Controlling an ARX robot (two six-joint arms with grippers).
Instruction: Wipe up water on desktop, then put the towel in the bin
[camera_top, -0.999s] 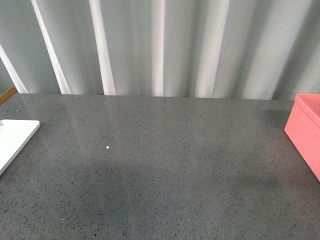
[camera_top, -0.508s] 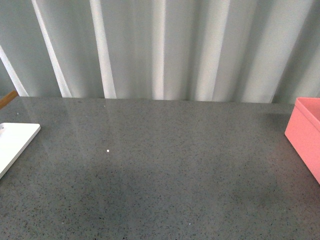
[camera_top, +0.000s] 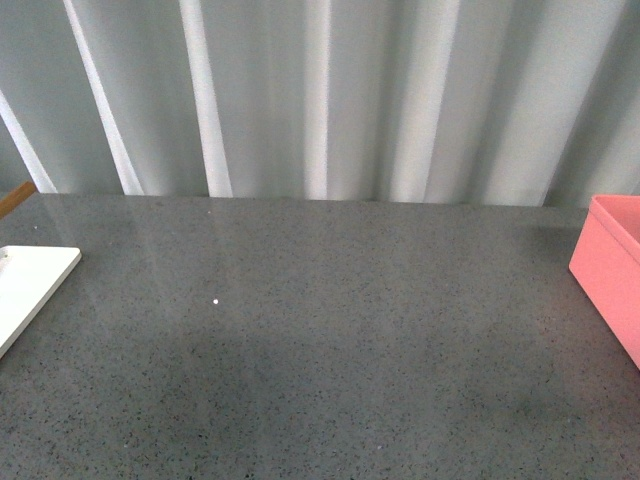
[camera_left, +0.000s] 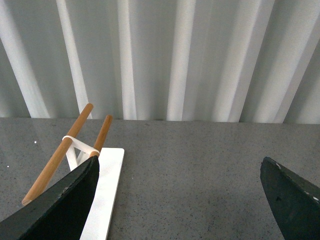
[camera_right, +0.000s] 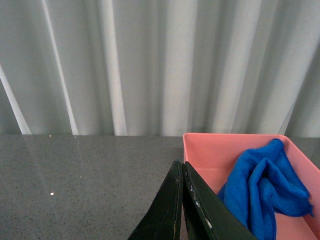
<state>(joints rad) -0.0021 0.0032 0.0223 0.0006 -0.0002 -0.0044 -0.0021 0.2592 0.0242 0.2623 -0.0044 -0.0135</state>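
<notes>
Pale pleated curtain is hanging behind the desktop (camera_top: 330, 340) in the front view, the bin (camera_top: 612, 270) sitting at its right edge and a white board (camera_top: 30, 285) at its left — neither arm showing. Left wrist view: the left gripper (camera_left: 182, 197) is hanging with jaws spread wide, empty, beside a wooden-rod rack (camera_left: 67, 147). Right wrist view: the right gripper (camera_right: 181, 200) is holding its jaws pressed together, empty, before the bin (camera_right: 210, 152) — the towel (camera_right: 265, 187) is lying crumpled inside.

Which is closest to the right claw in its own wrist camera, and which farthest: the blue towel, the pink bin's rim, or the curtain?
From the right gripper, shut:
1. Bin: near rim beside the fingertips.
2. Towel: inside the bin, further in.
3. Curtain: behind the desktop, farthest.
</notes>
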